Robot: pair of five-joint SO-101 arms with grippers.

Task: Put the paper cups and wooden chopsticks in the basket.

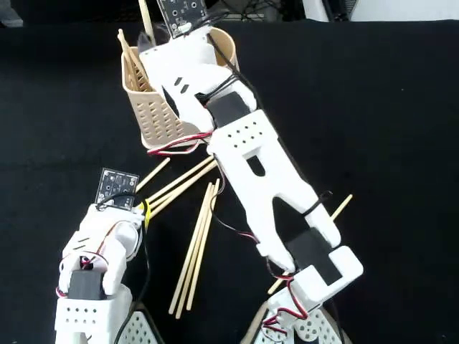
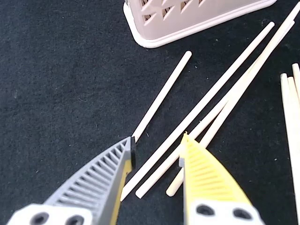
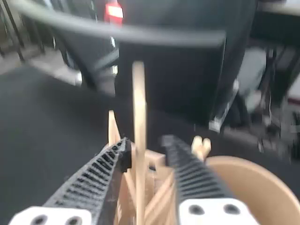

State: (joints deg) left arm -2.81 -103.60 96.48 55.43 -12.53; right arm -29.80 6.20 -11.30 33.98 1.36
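The beige perforated basket (image 1: 154, 115) stands at the back left, with several wooden chopsticks upright inside. My right gripper (image 1: 152, 44) hangs over its mouth. It is open (image 3: 147, 147), and one upright chopstick (image 3: 139, 136) stands between its fingers, close to one finger with a gap to the other. A tan round rim (image 3: 248, 187) lies beside it; I cannot tell whether it is a paper cup. My left gripper (image 2: 158, 146) is open low over loose chopsticks (image 2: 220, 93) on the black table, two of them running between its fingertips. One single chopstick (image 2: 161, 96) lies apart.
More chopsticks lie on the table: a fan of them (image 1: 179, 183) in front of the basket, three between the arms, and one (image 1: 343, 206) poking out from under the right arm. The basket's base (image 2: 187, 23) is just beyond the left gripper.
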